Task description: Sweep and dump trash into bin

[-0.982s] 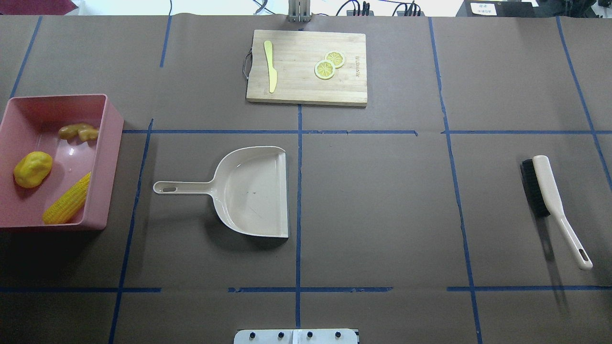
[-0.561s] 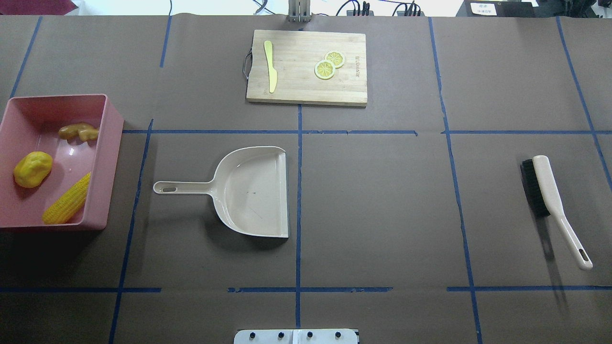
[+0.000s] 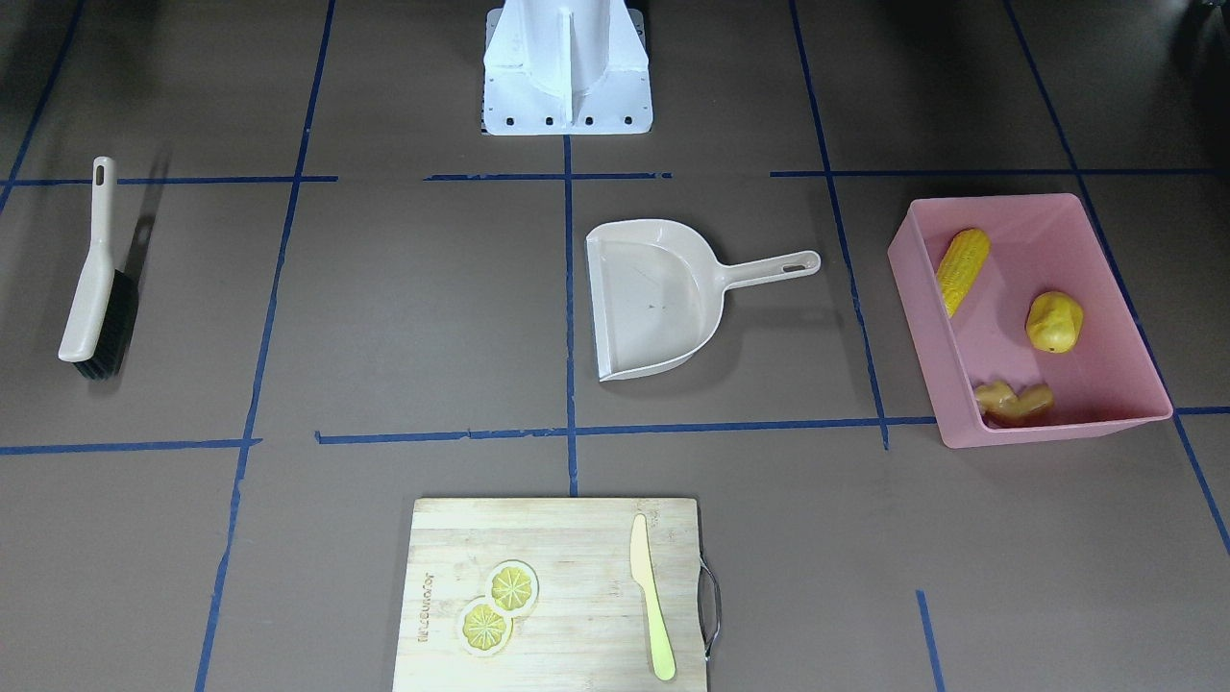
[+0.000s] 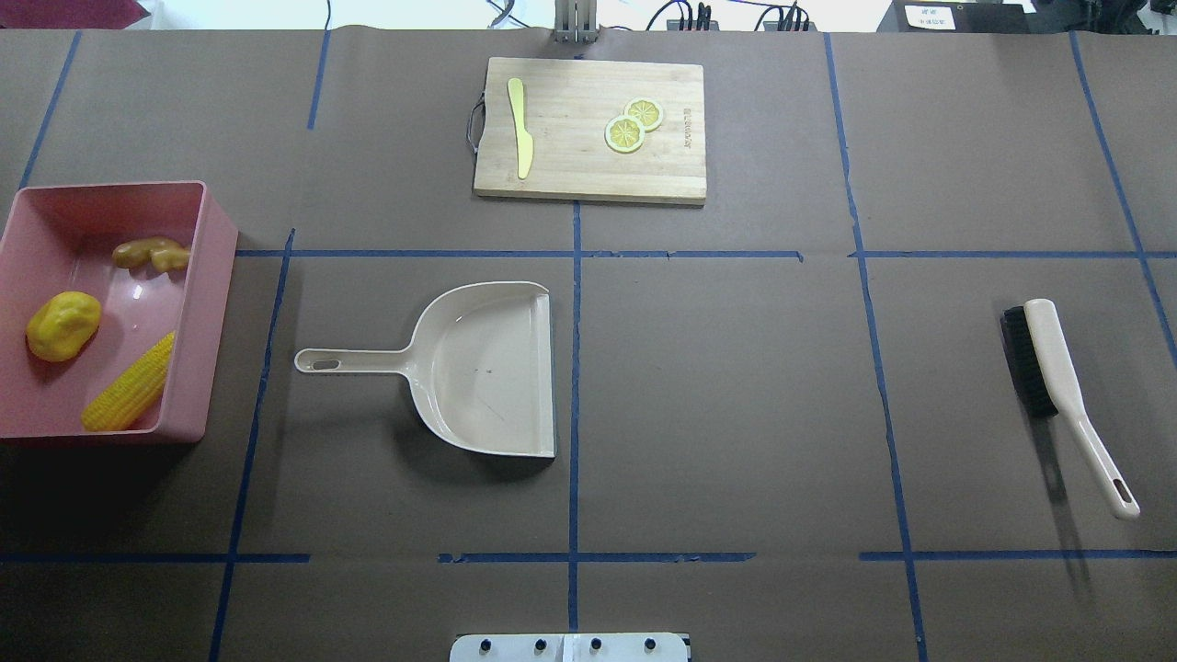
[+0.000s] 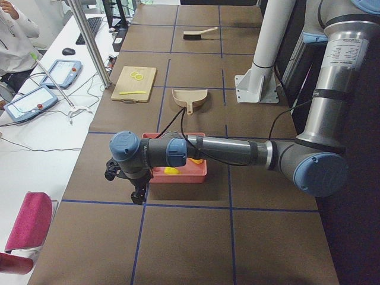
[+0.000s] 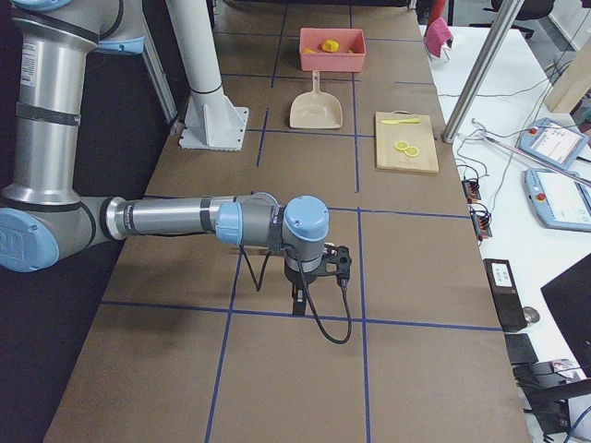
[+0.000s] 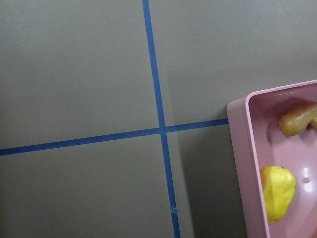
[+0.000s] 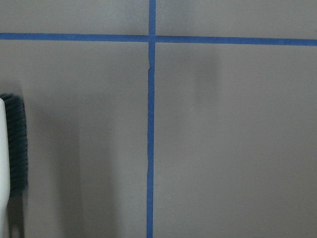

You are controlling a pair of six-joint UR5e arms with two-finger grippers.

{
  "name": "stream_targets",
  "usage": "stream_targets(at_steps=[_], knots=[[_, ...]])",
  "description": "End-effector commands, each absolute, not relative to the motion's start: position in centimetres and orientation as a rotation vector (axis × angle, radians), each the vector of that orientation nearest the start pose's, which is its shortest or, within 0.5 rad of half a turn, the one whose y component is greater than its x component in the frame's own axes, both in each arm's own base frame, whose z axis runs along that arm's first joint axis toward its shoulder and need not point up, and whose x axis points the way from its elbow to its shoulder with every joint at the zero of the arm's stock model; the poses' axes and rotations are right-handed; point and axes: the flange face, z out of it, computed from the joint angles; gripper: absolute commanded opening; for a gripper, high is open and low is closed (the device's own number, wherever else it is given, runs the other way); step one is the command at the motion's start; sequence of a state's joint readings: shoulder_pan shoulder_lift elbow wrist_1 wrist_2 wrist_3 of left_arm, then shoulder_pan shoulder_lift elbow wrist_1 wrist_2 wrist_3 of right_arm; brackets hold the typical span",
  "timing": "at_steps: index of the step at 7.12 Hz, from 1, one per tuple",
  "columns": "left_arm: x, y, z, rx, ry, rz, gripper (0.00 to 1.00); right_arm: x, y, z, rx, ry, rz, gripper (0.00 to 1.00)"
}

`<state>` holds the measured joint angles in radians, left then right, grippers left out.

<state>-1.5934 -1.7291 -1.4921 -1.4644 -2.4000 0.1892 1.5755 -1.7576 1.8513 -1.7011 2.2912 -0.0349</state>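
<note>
The pink bin (image 4: pixel 210 313) stands at the table's left end. Inside it lie the trash pieces: a yellow corn cob (image 4: pixel 129 384), a yellow potato-like lump (image 4: pixel 62 325) and a tan ginger root (image 4: pixel 152 253). The front-facing view shows the bin (image 3: pixel 927 327) with the same three pieces. The left wrist view shows the bin's corner (image 7: pixel 242 158) with the ginger (image 7: pixel 297 119) and the lump (image 7: pixel 277 193). My left gripper (image 5: pixel 138 195) hangs well above the table just beyond the bin's outer end. My right gripper (image 6: pixel 300 303) hangs well above the table just beyond the brush. I cannot tell whether either is open.
A beige dustpan (image 4: pixel 487 368) lies empty at mid-table, handle towards the bin. A beige brush (image 4: pixel 1048 368) with black bristles lies at the right. A wooden cutting board (image 4: pixel 588 129) at the far edge carries a pale yellow knife (image 4: pixel 521 129) and lemon slices (image 4: pixel 633 124).
</note>
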Motion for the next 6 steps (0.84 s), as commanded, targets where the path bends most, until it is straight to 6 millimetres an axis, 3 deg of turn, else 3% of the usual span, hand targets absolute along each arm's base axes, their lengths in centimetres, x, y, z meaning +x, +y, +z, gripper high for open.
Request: stream_targets(at_steps=[1, 6], knots=[[-7.19, -55.31, 62.51, 0.060, 0.826, 0.147, 1.00, 6.99, -40.92, 62.13, -0.018, -0.723, -0.017, 1.00], [-7.45, -54.61, 63.50, 0.038, 0.776, 0.148, 1.00, 7.15, -41.16, 61.92, -0.013, -0.728, -0.011, 1.00]])
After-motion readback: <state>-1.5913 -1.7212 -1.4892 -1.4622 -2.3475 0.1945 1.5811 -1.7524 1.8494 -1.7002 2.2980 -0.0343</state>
